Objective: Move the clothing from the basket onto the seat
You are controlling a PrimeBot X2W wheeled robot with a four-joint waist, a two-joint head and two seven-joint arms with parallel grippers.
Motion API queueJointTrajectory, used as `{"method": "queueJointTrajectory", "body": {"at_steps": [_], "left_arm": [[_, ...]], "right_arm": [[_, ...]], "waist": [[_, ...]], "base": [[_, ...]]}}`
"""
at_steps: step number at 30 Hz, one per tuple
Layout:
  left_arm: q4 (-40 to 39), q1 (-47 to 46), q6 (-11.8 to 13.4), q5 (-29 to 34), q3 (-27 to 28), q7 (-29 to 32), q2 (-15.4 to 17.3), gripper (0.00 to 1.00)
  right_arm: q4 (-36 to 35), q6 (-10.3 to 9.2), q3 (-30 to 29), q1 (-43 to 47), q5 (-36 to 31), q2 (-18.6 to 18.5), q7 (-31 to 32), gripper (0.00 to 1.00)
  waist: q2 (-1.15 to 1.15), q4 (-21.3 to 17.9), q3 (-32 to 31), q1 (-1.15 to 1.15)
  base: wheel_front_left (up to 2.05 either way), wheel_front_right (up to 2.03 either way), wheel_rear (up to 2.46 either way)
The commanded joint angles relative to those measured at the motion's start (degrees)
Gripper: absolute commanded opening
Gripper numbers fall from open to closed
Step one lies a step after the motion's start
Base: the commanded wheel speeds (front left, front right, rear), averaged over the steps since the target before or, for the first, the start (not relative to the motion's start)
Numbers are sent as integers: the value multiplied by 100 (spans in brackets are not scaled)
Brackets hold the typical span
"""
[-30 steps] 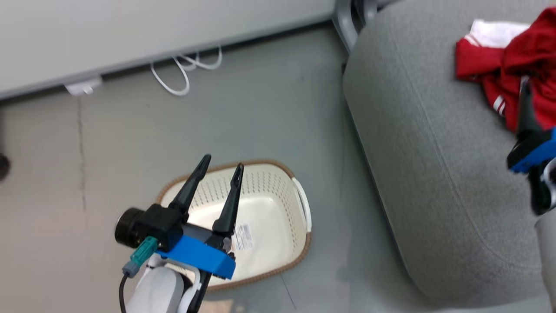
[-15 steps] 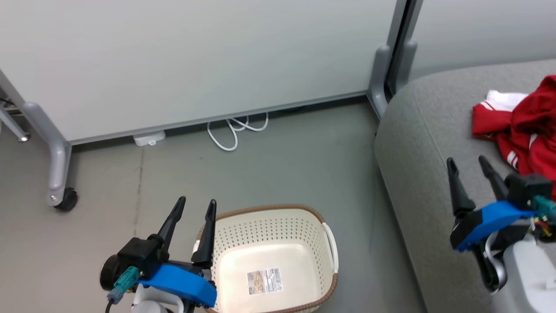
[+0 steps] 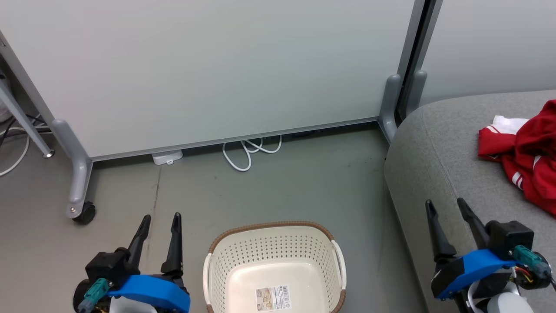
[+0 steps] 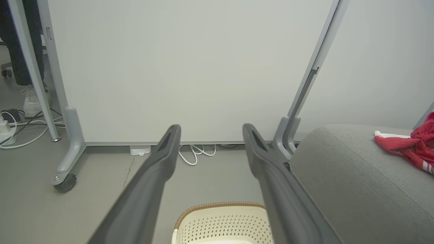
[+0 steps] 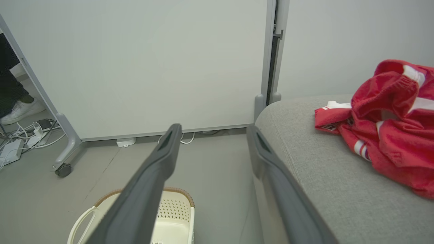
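Note:
The red clothing (image 3: 527,156) with white stripes lies in a heap on the grey seat (image 3: 438,161) at the right; it also shows in the left wrist view (image 4: 412,147) and the right wrist view (image 5: 390,135). The cream basket (image 3: 273,269) stands on the floor at bottom centre, holding no garment, only its label sticker (image 3: 273,298). My left gripper (image 3: 160,221) is open to the left of the basket, above the floor. My right gripper (image 3: 445,208) is open over the seat's front edge, left of the clothing. Nothing is between either pair of fingers.
A pale partition panel (image 3: 217,65) on grey wheeled legs (image 3: 78,182) runs across the back, with white cables (image 3: 247,152) at its foot. A person's white shoe (image 5: 20,110) and more cables (image 5: 20,139) lie beyond the panel at the left.
The head camera has tilted up, so more of the panel shows. The left gripper came off the basket to its left. The right gripper drew back from the clothing to the seat's front edge.

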Motion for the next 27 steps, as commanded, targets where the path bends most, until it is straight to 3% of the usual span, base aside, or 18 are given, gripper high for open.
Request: {"method": "queueJointTrajectory", "body": {"at_steps": [1, 11, 27], "left_arm": [[27, 53, -10, -21, 64, -27, 27, 100], [210, 91, -10, -41, 253, -27, 40, 100], [315, 46, -10, -128, 110, -27, 66, 100]], "right_arm": [[-62, 1, 10, 127, -29, 31, 30, 100], [-417, 1, -67, 464, -94, 116, 276, 100], [-551, 1, 3, 577, 90, 134, 326, 100]], "waist": [[-1, -8, -14, 1], [-1, -61, -104, 1], [-1, -55, -62, 1]], "base": [[0, 0, 0], [0, 0, 0], [0, 0, 0]]}}
